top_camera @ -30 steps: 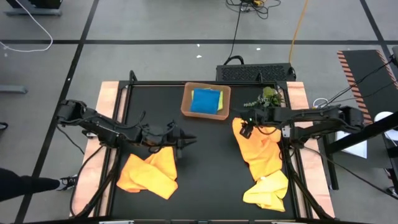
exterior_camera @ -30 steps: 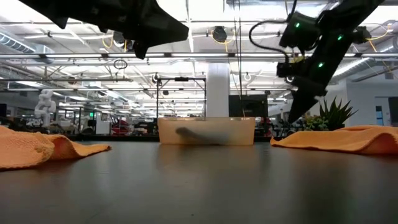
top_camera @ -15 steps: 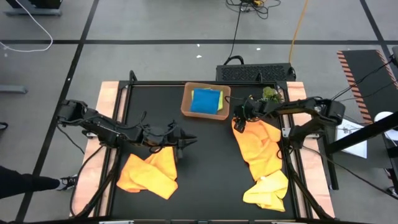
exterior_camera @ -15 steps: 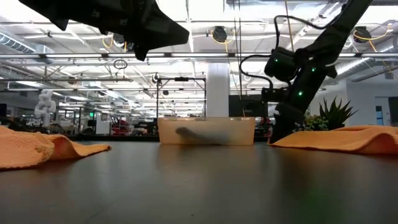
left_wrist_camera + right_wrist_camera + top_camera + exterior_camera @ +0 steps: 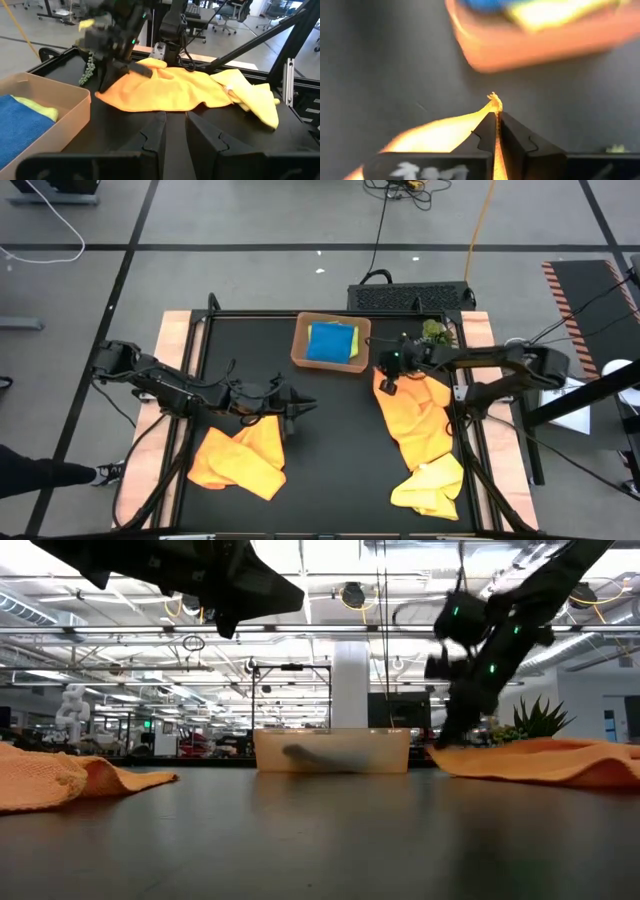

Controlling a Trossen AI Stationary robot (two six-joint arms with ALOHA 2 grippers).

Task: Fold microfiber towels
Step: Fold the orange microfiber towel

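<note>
My right tool (image 5: pixel 383 383) is clamped on the far corner of the orange towel (image 5: pixel 420 420), right side of the counter (image 5: pixel 340 440), near the tray (image 5: pixel 300 345). My left tool (image 5: pixel 305 406) hovers nearly closed, empty, beside a second orange towel (image 5: pixel 240 460).

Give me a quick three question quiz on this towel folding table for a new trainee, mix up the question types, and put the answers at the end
1. True or false: the right gripper is shut on a corner of the orange towel.
2. Which colours show in the brown tray?
A. red and white
B. blue and lime green
C. only orange
3. Fill in: the left gripper hovers above bare table beside the other ______ towel.

Key
1. True: the corner nearest the tray is pinched between the fingers.
2. B: a blue towel and a lime green towel at its edge.
3. Orange.
</note>
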